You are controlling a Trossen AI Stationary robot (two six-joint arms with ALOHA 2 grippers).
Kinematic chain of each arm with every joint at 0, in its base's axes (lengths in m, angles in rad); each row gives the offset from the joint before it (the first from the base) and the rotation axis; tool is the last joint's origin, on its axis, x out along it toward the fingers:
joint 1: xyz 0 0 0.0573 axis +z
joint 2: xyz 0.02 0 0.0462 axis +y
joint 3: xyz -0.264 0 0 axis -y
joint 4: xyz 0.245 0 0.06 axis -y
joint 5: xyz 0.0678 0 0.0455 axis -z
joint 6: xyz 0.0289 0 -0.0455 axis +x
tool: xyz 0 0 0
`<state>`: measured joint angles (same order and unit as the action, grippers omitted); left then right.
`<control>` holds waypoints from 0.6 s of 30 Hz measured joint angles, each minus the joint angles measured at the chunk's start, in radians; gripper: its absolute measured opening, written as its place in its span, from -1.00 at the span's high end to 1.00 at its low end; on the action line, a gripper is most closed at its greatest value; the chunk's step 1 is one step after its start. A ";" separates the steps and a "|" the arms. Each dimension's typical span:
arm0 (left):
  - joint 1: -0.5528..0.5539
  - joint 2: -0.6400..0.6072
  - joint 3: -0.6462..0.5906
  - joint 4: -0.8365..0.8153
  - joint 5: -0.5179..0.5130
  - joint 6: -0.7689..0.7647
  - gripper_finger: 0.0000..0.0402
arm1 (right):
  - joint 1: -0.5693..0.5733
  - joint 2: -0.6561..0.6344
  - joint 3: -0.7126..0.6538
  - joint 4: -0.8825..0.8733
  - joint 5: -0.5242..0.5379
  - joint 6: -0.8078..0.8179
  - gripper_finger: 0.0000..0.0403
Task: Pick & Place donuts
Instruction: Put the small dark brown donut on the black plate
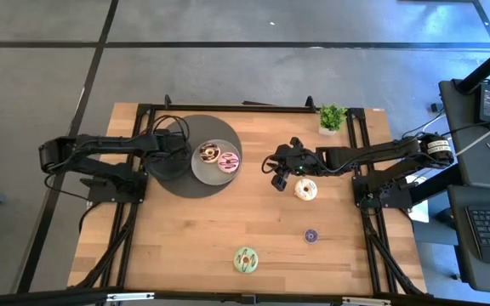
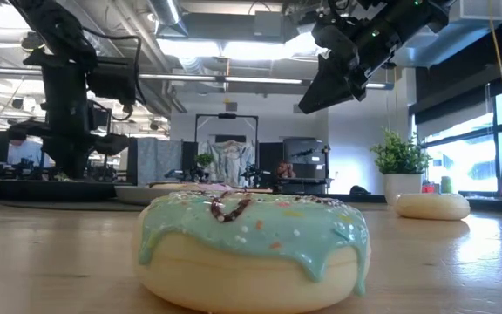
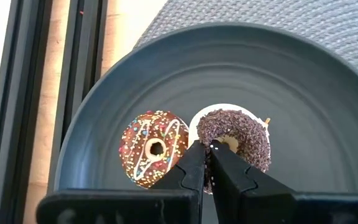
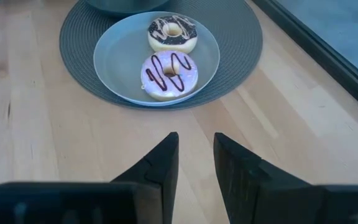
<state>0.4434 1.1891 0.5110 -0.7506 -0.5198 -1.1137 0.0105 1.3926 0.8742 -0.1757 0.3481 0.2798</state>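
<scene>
A dark plate (image 3: pixel 291 87) on the round woven mat (image 1: pixel 196 127) holds a chocolate donut with coloured sprinkles (image 3: pixel 154 148) and a chocolate-sprinkled donut on a white base (image 3: pixel 238 134). My left gripper (image 3: pixel 208 148) is shut, slanting down just over that second donut's edge. The grey plate (image 4: pixel 114 68) carries a chocolate-and-white donut (image 4: pixel 173 32) and a pink donut (image 4: pixel 169 76). My right gripper (image 4: pixel 194 165) hangs open above bare wood beside the mat, nothing between its fingers. A cream donut (image 1: pixel 305 189), a tiny purple donut (image 1: pixel 310 235) and a green donut (image 1: pixel 245 259) lie flat on the table. My left gripper's shut fingertips (image 3: pixel 197 155) stand over the rim of the chocolate-sprinkled donut (image 3: pixel 211 127), on the side next to the other donut, coming down at a slant. I cannot tell whether they touch it; the donut lies flat on the dark plate.
A small potted plant (image 1: pixel 332 119) stands at the table's far edge on the right. Black frame rails (image 1: pixel 134 221) run along both sides. Bare wood (image 1: pixel 185 229) spreads across the near half, with the green donut (image 2: pixel 251 249) close to the near edge.
</scene>
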 joint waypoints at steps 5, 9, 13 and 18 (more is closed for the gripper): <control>0.012 0.012 0.000 0.030 0.002 0.001 0.93 | 0.000 0.000 0.000 0.000 0.000 0.000 0.49; 0.013 0.012 0.000 0.048 0.006 0.001 0.93 | 0.000 0.000 0.000 0.000 0.000 0.000 0.49; 0.012 0.012 0.000 0.045 0.007 0.001 0.93 | 0.000 0.000 0.000 0.000 -0.001 0.004 0.49; 0.012 0.012 0.000 0.044 0.007 0.001 0.93 | 0.000 0.000 0.000 0.000 -0.001 0.004 0.49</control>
<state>0.4557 1.2007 0.5110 -0.7061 -0.5125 -1.1131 0.0105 1.3926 0.8742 -0.1761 0.3470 0.2836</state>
